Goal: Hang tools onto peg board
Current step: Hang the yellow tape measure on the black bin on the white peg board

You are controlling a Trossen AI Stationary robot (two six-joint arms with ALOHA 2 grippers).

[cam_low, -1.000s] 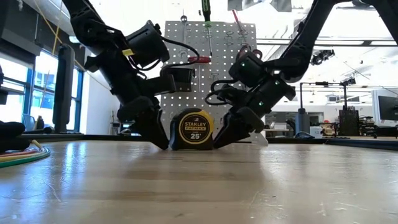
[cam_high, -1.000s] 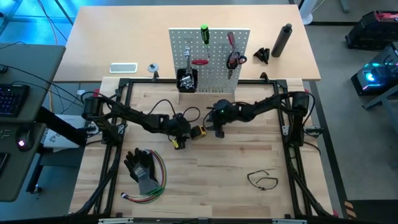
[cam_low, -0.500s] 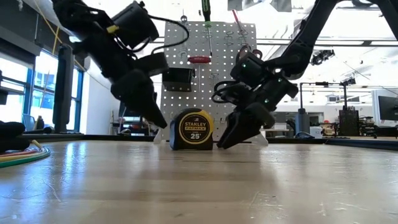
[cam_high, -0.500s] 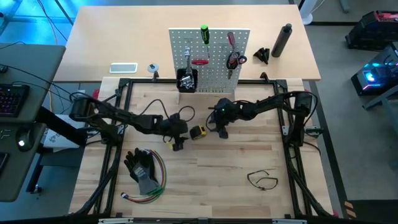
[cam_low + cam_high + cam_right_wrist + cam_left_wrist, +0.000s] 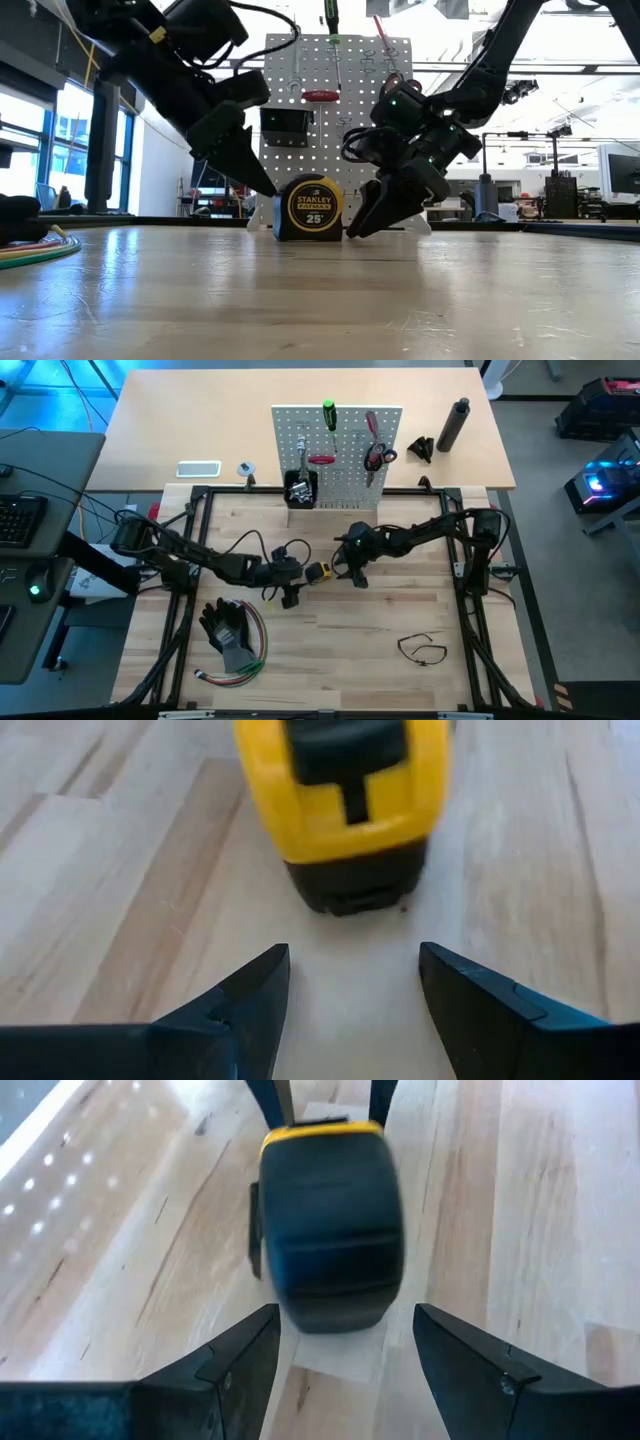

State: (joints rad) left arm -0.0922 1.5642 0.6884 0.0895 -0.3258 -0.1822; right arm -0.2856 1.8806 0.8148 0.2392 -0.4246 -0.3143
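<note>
High view: tape [image 5: 319, 571] stands mid-bench, before the board [image 5: 337, 455]; left gripper [image 5: 287, 586] is just left of the tape.
Low view: both grippers apart from the tape; right gripper [image 5: 375, 215] near it.
Wrist views: both jaws wide, empty; bare bench around the tape.

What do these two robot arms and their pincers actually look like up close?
Both arms are dark, jointed and slim, with black cables looping loosely alongside them. The left gripper carries a small yellow marking higher on its wrist; the right gripper shows a small green light. Each ends in two flat, black, wedge-shaped fingers tapering to points.
</note>
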